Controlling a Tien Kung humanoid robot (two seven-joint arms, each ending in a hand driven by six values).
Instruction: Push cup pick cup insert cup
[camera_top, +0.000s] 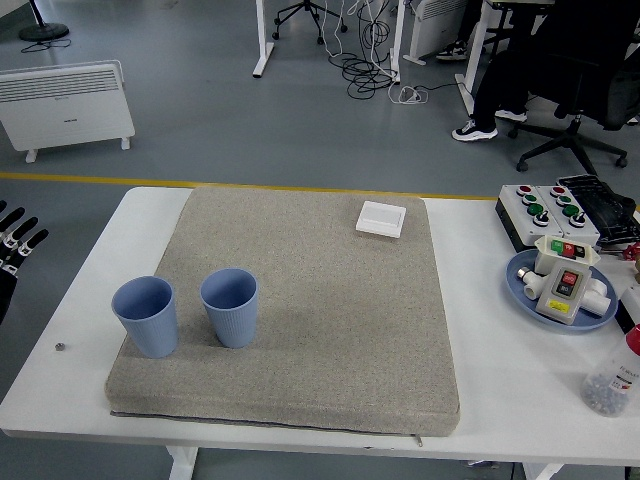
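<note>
Nothing started: left hand (18, 240) off table's left edge, fingers spread and empty, two blue cups — left cup (146, 316), right cup (230, 306) — upright to its right; push comes first

Two ribbed blue plastic cups stand upright on a grey fabric mat (330, 300) covering the white table (480, 300): the left cup (146, 316) at eight o'clock, the right cup (230, 307) just beside it, apart. A small white square pad (381, 218) lies at one o'clock. The left hand (14, 240), black with spread fingers, hovers at nine o'clock off the table edge.
</note>
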